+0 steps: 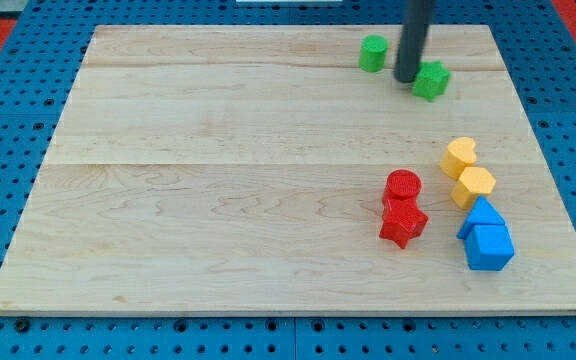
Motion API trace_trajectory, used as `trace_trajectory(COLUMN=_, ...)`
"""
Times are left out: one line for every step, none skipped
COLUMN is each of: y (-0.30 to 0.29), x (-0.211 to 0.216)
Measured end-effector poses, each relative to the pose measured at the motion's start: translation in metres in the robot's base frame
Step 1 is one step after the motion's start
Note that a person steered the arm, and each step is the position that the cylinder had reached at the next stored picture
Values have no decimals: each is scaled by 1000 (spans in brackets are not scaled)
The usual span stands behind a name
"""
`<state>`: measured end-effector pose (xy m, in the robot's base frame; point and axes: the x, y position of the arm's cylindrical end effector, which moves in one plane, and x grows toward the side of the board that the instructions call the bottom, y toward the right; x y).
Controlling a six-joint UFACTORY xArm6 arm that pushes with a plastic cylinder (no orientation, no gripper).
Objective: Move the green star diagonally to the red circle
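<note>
Nearest the camera, the worktop (168, 280) front edge is running along the view's bottom, bare wood there. Just above, at the view's right, two blue blocks are sitting touching: a blue cube-ish block (489, 247) and a blue triangle-ish one (481, 214) behind it. Left of those, the red star (402, 222) is lying against the red circle (403, 185), circle directly behind. Right of the reds, a yellow hexagon (474, 186) and a yellow heart (459, 156) are touching, w/ the heart further back.

Far end, near the view's top: the green star (431, 80) is sitting well apart from the red circle. The tip (406, 78) is moving just at the star's left side, touching or nearly so. A green cylinder (373, 53) is standing a bit left of the rod. No gripper on this arm, only the rod, so no open/closed state to give.

Progress, judging by layout: approx. none done. Star is needing to travel down toward the reds, slightly leftward; whole push left.
</note>
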<state>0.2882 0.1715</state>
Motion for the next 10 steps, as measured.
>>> trace_trajectory(y=3, x=-20)
trace_trajectory(y=59, x=-12)
trace_trajectory(y=48, x=41)
trace_trajectory(y=22, x=99)
trace_trajectory(y=30, x=142)
trace_trajectory(y=43, x=163)
trace_trajectory(y=-28, x=163)
trace_trajectory(y=-78, x=154)
trace_trajectory(y=-63, x=150)
trace_trajectory(y=48, x=149)
